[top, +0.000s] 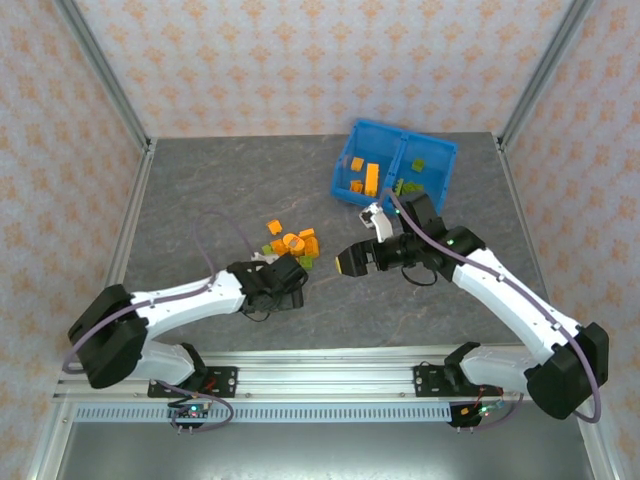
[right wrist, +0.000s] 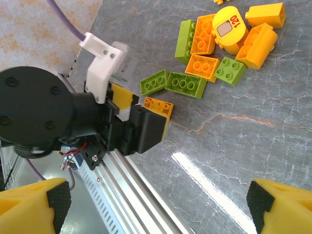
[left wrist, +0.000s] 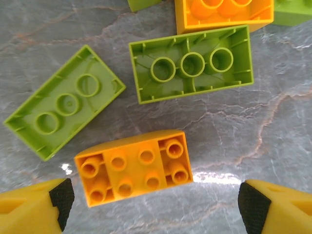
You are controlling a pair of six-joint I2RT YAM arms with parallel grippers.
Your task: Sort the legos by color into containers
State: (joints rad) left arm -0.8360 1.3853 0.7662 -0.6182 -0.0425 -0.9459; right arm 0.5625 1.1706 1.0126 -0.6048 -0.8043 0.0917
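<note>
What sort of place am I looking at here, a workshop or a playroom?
Most likely a robot test booth: a left arm and a right arm bolted to a rail at the table edge, patterned panels in a metal frame, and toy bricks with a blue bin.

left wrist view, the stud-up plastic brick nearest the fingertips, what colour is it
Orange. The studded rectangular plastic brick shows best in the left wrist view.

left tool (left wrist: 156, 207) aimed straight down, jaws wide apart, right tool (right wrist: 156, 204) turned toward it, jaws equally wide, empty
</note>
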